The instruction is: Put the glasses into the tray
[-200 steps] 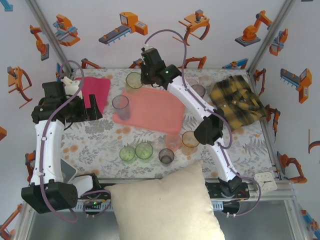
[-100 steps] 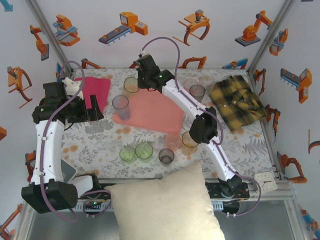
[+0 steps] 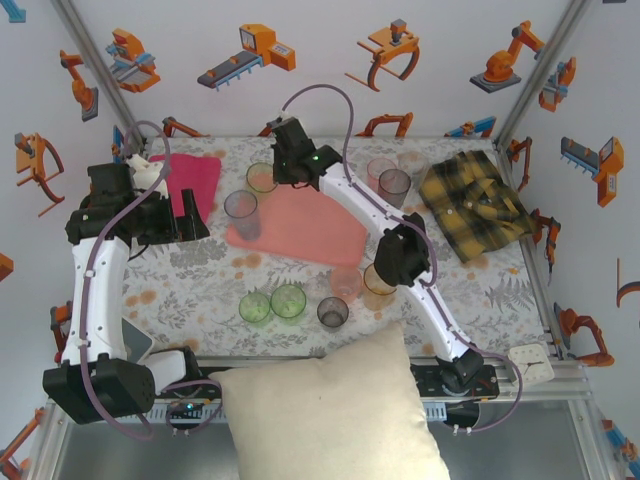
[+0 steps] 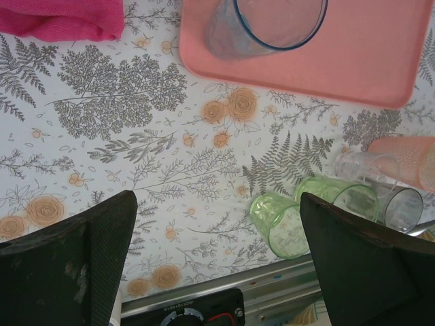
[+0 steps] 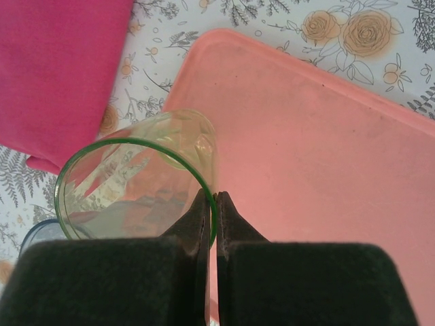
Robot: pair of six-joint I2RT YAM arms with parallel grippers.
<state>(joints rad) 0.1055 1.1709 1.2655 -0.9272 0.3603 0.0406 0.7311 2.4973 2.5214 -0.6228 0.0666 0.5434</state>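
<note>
On the near side of the tray (image 3: 318, 232), the near glasses (image 3: 288, 300) are standing loose on the table (image 3: 180, 280). Two are green, one is grey, and two orange-pink ones are sitting closest to the tray's near right corner.

Left of the tray, my left gripper (image 4: 217, 210) is hanging above the table with its jaws spread as wide as they go, gripping nothing. It is sitting at the near edge of the cloth (image 3: 192, 178).

On the tray's left corner, a blue glass (image 3: 241, 212) is standing upright, inside the rim.

At the tray's far left corner, my right gripper (image 5: 211, 198) is pinching the rim of a green glass (image 5: 136, 178). The fingers are pressed almost together, with only the thin wall between them. That glass is tilting, with its base over the tray's corner and its mouth reaching out past the edge toward the cloth. I cannot tell whether its base is touching the tray.

Beyond the tray's far right corner, the far glasses (image 3: 394, 184) are standing in a small cluster on the table, well apart from the tray.
</note>
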